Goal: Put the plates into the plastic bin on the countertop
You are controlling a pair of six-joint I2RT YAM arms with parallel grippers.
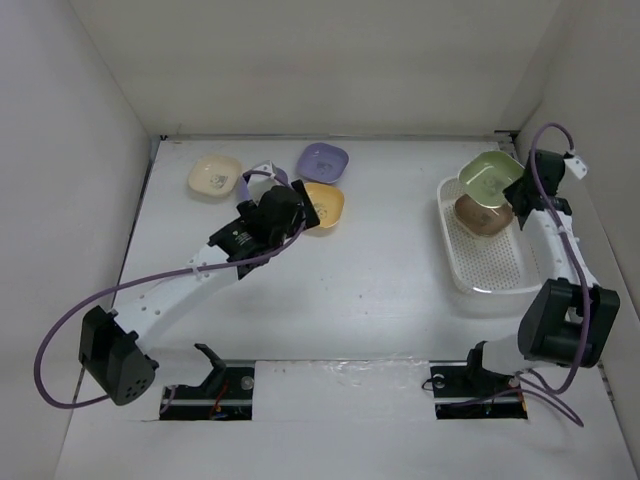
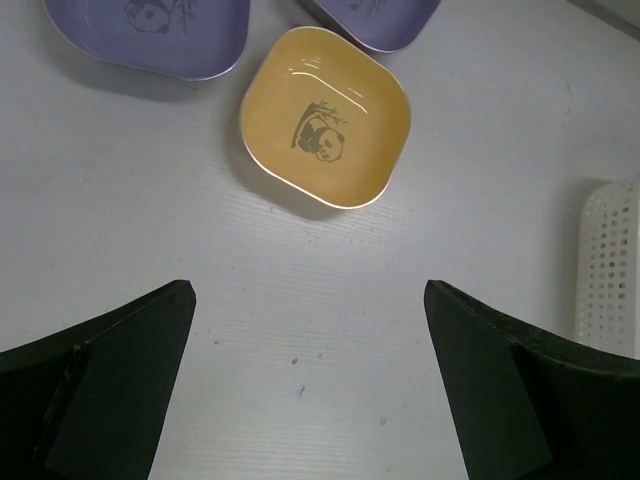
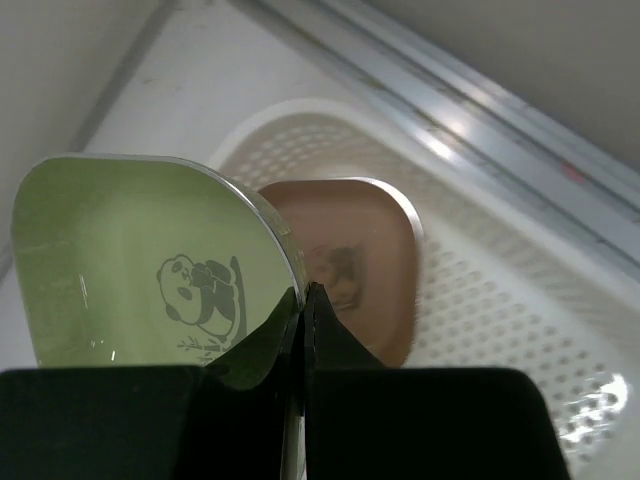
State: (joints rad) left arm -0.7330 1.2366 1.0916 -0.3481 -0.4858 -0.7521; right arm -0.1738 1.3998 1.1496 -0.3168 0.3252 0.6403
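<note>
My right gripper is shut on the rim of a green plate and holds it tilted above the far end of the white plastic bin. In the right wrist view the green plate fills the left, and a brown plate lies in the bin beneath it. My left gripper is open and empty, just short of a yellow-orange plate. That plate shows ahead of the fingers in the left wrist view. A purple plate and a cream plate lie on the countertop.
Two purple plates lie beyond the yellow one in the left wrist view, both only partly in frame. The bin's corner shows at that view's right edge. White walls enclose the table on three sides.
</note>
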